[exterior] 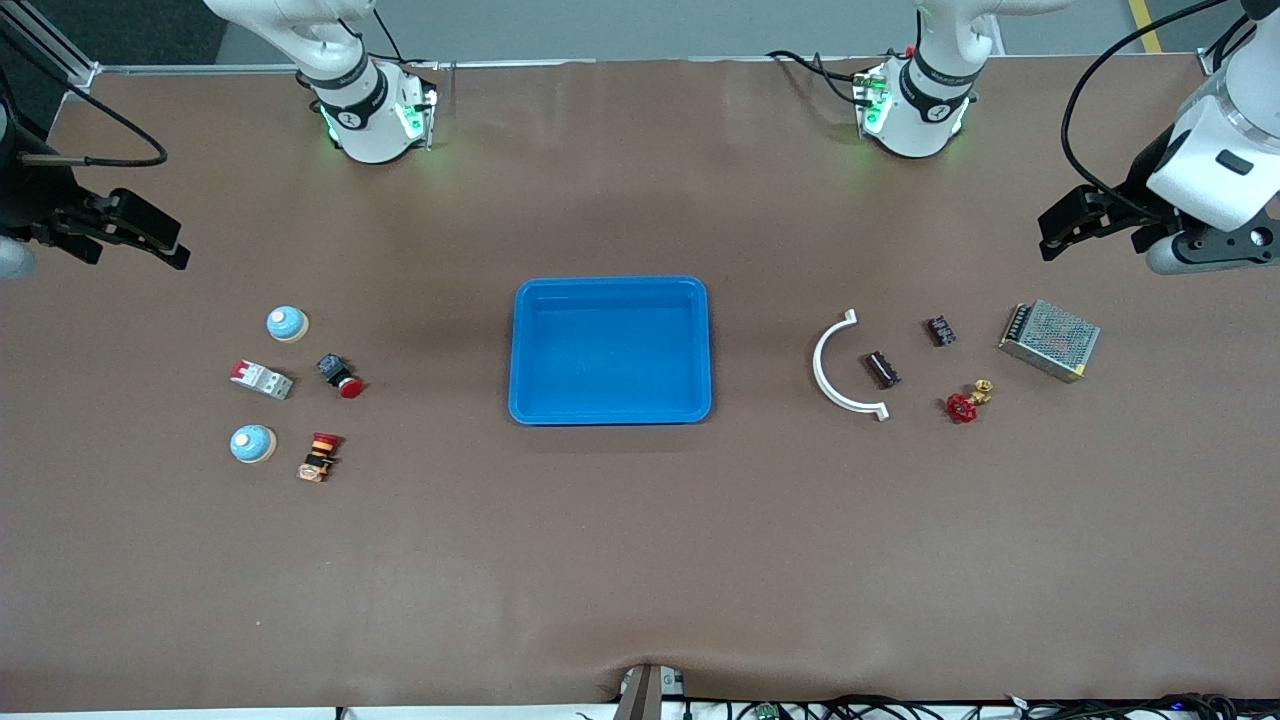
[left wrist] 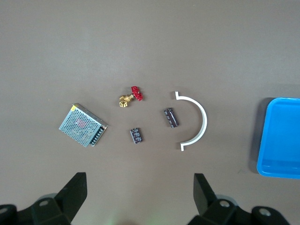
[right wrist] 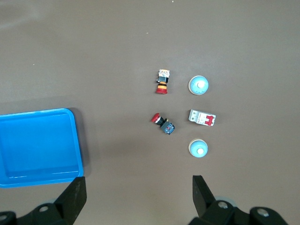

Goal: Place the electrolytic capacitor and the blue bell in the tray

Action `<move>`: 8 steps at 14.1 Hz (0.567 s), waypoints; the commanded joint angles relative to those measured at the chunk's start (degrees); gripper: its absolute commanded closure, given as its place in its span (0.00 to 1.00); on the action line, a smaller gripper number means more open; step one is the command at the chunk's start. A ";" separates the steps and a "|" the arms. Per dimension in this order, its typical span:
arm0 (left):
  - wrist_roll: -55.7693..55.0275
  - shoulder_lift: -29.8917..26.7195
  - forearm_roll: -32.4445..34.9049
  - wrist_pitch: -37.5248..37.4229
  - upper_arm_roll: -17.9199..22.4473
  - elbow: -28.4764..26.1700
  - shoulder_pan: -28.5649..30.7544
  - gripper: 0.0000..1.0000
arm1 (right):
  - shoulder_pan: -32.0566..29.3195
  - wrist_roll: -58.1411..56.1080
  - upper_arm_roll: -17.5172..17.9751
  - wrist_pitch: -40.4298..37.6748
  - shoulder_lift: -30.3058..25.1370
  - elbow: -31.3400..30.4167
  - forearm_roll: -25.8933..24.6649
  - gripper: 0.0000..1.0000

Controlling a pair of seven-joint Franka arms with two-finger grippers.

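The bright-blue tray [exterior: 610, 283] lies empty at mid-table; it also shows in the left wrist view [left wrist: 281, 140] and the right wrist view [right wrist: 37, 145]. Two blue bells lie toward the right arm's end, one farther from the camera [exterior: 287, 323] [right wrist: 198, 148] and one nearer [exterior: 252, 443] [right wrist: 198, 85]. Two dark capacitors lie toward the left arm's end, a longer one [exterior: 881, 369] [left wrist: 171, 117] and a shorter one [exterior: 940, 330] [left wrist: 136, 135]. My left gripper [exterior: 1050, 235] [left wrist: 139, 177] is open and empty, high over that end. My right gripper [exterior: 172, 245] [right wrist: 138, 180] is open and empty, high over the bells' end.
A white curved bracket [exterior: 840, 365], a red-handled brass valve [exterior: 965, 403] and a metal mesh power supply [exterior: 1049, 340] lie by the capacitors. A circuit breaker [exterior: 261, 379] and two red push buttons [exterior: 340, 375] [exterior: 320, 455] lie by the bells.
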 commanded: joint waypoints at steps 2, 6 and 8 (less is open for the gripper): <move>1.35 -0.02 -1.02 -0.75 -0.26 0.66 0.27 0.00 | -0.20 -0.42 0.08 -0.33 -0.87 0.03 0.26 0.00; 1.17 -0.02 -0.94 -0.75 -0.17 0.93 0.62 0.00 | -0.28 -0.69 -0.10 3.07 -0.69 -3.98 0.26 0.00; 0.03 0.33 -0.94 -1.79 -0.26 -0.91 0.45 0.00 | -0.37 -0.86 -0.18 11.23 -1.04 -12.24 -0.96 0.00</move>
